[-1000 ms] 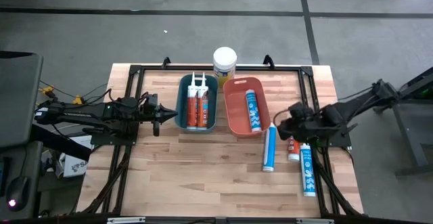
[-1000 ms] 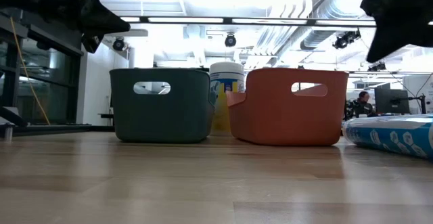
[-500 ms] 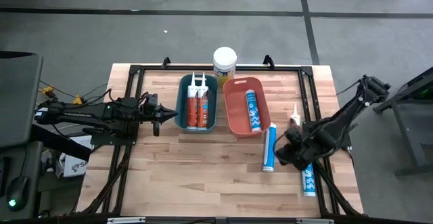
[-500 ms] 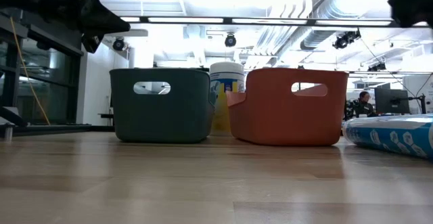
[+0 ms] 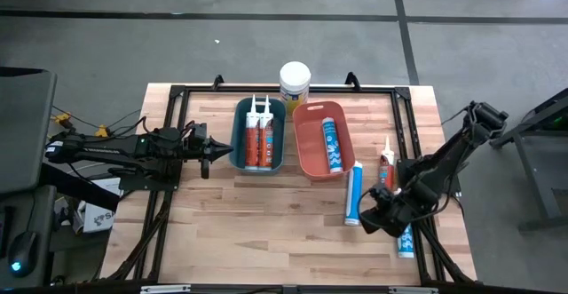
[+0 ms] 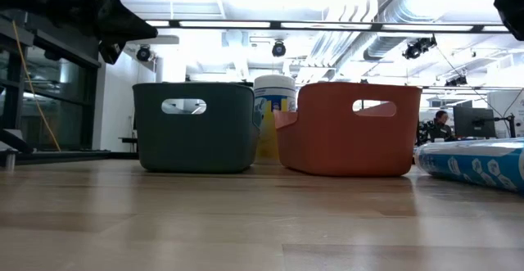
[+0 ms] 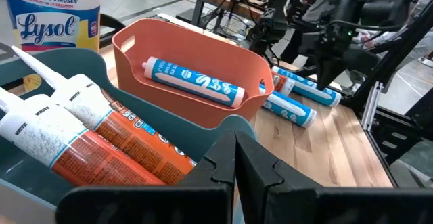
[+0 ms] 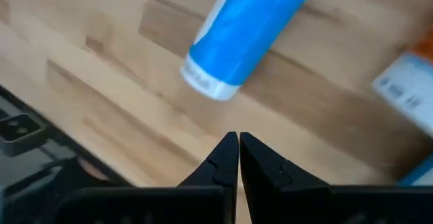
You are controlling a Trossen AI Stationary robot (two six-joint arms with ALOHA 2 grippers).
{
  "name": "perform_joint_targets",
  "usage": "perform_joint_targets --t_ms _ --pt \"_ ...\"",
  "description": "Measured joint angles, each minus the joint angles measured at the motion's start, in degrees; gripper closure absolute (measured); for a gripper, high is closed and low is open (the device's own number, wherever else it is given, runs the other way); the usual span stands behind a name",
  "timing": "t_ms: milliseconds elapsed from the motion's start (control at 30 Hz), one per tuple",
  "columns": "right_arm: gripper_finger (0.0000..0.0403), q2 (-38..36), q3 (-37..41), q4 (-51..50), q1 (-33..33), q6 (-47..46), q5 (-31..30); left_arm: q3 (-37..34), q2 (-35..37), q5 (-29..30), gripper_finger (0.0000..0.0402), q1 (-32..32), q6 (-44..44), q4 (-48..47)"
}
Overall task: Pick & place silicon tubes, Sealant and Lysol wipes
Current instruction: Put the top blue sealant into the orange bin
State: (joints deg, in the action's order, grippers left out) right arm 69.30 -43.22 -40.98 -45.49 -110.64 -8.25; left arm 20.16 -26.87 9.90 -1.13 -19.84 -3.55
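Wooden table point(image 5: 266, 214) from above: you have the teal bin point(image 5: 259, 135) at centre with two orange-and-white tubes point(image 5: 257, 139) inside, and the orange bin point(image 5: 324, 140) just beside it at its 3 o'clock, holding one blue tube point(image 5: 332, 147). Lysol wipes point(image 5: 295, 84) stand upright at 12 o'clock of the two bins, just behind the gap between them. Left gripper point(image 5: 222, 149) sits at 9 o'clock of the teal bin, jaws together, holding nothing. Right gripper point(image 5: 366, 220) is at 5 o'clock of the orange bin, jaws together, empty, above the lower end of a loose blue tube point(image 5: 354, 193). A small orange tube point(image 5: 385, 164) lies at 3 o'clock of that blue tube; another blue tube point(image 5: 406, 241) shows partly under the right arm.

Low view: you see both bins side by side, teal point(image 6: 195, 127) and orange point(image 6: 348, 128), with the wipes canister point(image 6: 273, 115) between and behind them. A blue tube point(image 6: 475, 163) lies near the picture's right edge.

Left wrist view: fingers closed, pointing over the teal bin's rim point(image 7: 233, 124); orange tubes point(image 7: 101, 143) inside, blue tube point(image 7: 193, 81) in the orange bin point(image 7: 196, 55), wipes point(image 7: 53, 15) beyond.

Right wrist view: fingers point(image 8: 220, 163) pressed together over bare wood, the blue tube's flat end point(image 8: 233, 34) just ahead.
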Motion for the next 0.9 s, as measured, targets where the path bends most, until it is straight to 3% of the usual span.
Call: perform_joint_targets --t_ms 500,900 --pt "0.0391 0.81 0.00 2.80 7.19 -0.98 1.57 0.00 0.00 0.01 0.0401 -0.01 0.00 0.00" --pt "0.0391 0.87 0.00 1.68 12.79 7.12 1.87 0.00 0.02 -0.01 0.0401 0.00 0.01 0.00"
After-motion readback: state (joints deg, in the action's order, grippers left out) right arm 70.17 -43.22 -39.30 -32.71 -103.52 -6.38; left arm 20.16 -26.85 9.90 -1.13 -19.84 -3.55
